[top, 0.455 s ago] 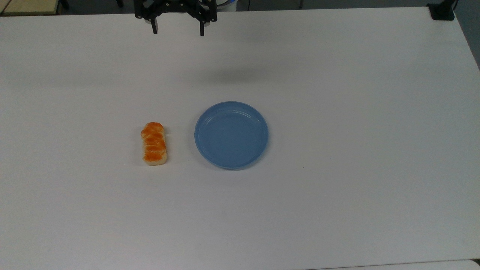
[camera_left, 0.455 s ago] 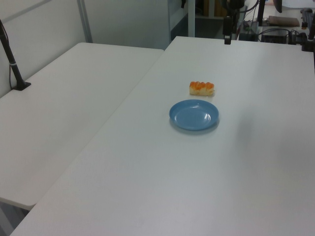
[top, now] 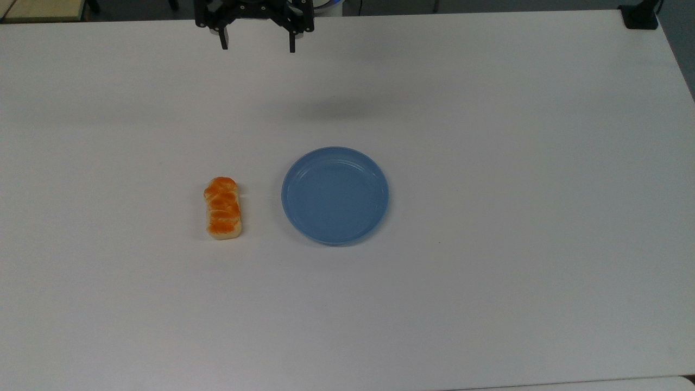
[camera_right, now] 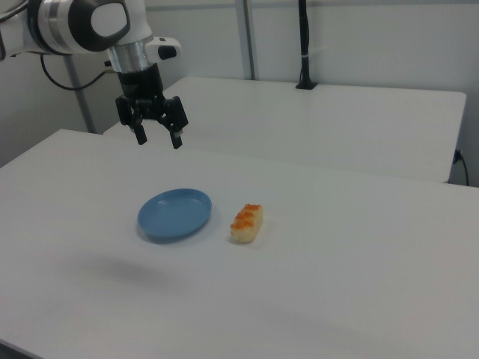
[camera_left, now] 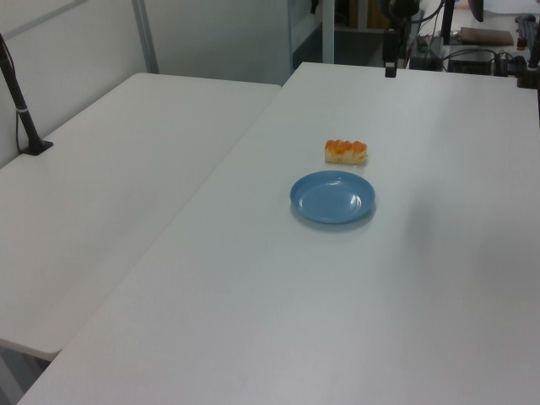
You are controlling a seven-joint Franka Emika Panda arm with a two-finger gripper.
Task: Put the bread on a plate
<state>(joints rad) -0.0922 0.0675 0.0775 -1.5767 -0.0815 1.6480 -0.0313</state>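
While the white tabletop (top: 488, 136) carries both task items, the arm (camera_right: 82, 22) hangs above its far edge in the top view. Plate (top: 335, 195): light blue, flat on the tabletop, nothing in it. Bread (top: 222, 208): on the tabletop just beside the plate, on the top view's left, apart from the rim. Gripper (top: 257, 44): raised well clear of both, fingers spread wide, holding nothing.
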